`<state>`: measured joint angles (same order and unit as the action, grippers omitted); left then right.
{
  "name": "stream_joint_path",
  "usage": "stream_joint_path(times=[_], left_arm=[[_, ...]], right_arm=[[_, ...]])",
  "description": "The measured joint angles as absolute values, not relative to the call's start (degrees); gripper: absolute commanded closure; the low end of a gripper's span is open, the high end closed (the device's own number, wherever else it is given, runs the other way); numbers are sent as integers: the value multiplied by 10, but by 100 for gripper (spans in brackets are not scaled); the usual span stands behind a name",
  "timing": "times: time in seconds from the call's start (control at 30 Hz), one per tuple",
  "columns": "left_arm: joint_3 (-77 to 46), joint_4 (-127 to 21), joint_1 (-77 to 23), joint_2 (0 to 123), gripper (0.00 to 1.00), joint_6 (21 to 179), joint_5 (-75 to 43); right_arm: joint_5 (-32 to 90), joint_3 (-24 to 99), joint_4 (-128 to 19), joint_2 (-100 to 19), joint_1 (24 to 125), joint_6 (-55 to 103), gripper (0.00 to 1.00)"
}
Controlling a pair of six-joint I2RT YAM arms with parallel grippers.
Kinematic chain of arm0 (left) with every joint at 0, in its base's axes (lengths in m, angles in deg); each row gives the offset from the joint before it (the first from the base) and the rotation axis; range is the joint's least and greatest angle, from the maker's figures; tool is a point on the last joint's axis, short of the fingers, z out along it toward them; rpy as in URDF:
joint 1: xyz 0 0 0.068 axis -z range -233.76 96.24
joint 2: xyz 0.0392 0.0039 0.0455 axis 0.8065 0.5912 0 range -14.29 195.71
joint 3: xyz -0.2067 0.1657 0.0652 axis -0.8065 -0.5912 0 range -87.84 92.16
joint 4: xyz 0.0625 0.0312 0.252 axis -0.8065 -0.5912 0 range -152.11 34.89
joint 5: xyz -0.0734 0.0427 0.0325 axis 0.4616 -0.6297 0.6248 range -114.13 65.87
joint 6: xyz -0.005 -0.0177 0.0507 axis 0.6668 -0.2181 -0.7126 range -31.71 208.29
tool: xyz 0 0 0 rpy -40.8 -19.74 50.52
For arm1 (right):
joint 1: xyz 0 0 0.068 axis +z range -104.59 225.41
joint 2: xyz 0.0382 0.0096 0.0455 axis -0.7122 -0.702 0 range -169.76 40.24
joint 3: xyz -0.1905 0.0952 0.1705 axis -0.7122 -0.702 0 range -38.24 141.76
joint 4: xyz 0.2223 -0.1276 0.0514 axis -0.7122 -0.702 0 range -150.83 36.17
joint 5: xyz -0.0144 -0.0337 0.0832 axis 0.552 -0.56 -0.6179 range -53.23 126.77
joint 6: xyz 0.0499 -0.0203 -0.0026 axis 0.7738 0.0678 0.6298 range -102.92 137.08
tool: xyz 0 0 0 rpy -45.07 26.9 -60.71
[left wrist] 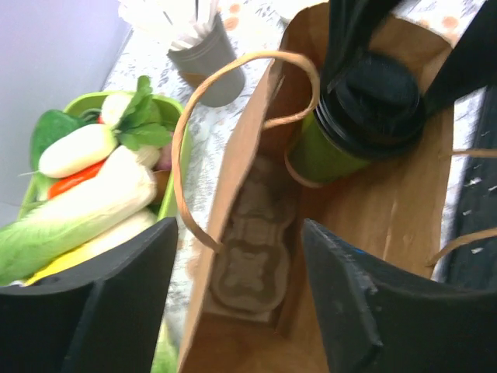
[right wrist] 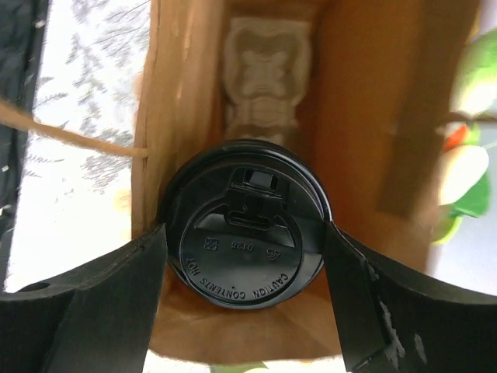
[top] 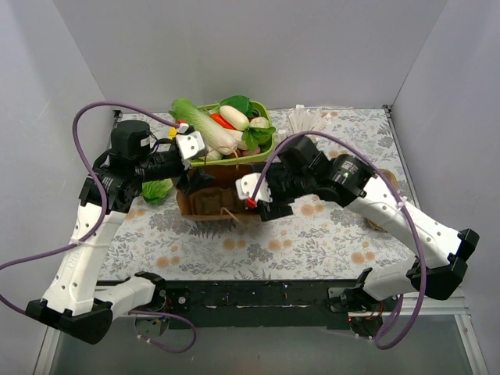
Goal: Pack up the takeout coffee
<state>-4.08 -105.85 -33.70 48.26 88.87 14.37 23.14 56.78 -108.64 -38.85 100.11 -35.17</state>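
Observation:
The takeout coffee point(right wrist: 245, 249), a green cup point(left wrist: 322, 155) with a round black lid, stands inside the mouth of an open brown paper bag point(top: 205, 205). My right gripper point(right wrist: 245, 233) reaches down into the bag point(right wrist: 349, 116) and is shut on the cup, one finger on each side of the lid. A moulded pulp cup carrier point(right wrist: 264, 70) lies at the bag's bottom, below the cup. My left gripper point(left wrist: 241, 303) is open and straddles the bag's wall point(left wrist: 373, 210), with one finger outside and one inside. In the top view the cup is hidden.
A green basket point(top: 251, 157) of toy vegetables stands right behind the bag in the top view, and left of it in the left wrist view point(left wrist: 93, 99). A grey straw holder point(left wrist: 206, 58) with white straws is at the back. A green leaf point(top: 156, 190) lies under the left arm. Paper handles point(left wrist: 225, 74) arch over the bag's mouth.

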Motion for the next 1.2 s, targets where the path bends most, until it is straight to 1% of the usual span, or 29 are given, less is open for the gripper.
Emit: stream_joint_path(times=[0.03,0.13,0.37,0.47,0.6,0.73,0.83,1.0,1.1,1.2], left_arm=[[-43,-1059,-337,479,26,897,149],[-50,-1056,-337,468,18,952,171],[-41,-1044,-337,438,12,1041,185],[-28,-1022,-337,429,12,1073,149],[-42,-979,-337,415,6,1120,70],[-89,-945,-347,414,6,1164,0],[-94,-938,-358,444,7,1186,-24],[-95,-935,-408,514,10,1212,-23],[-95,-937,-443,545,10,1221,-16],[-95,-941,-456,563,11,1230,-6]], right_arm=[[237,548,-1083,-384,1011,-352,99],[255,494,-1083,-369,1045,-349,99],[295,466,-1089,-332,1067,-352,99],[316,453,-1089,-313,1070,-365,99],[340,408,-1078,-278,1073,-393,99],[346,395,-1071,-269,1075,-408,99],[345,401,-1053,-284,1080,-416,99],[336,419,-1006,-330,1085,-417,99],[333,424,-983,-342,1085,-416,99],[335,424,-959,-341,1085,-414,99]])
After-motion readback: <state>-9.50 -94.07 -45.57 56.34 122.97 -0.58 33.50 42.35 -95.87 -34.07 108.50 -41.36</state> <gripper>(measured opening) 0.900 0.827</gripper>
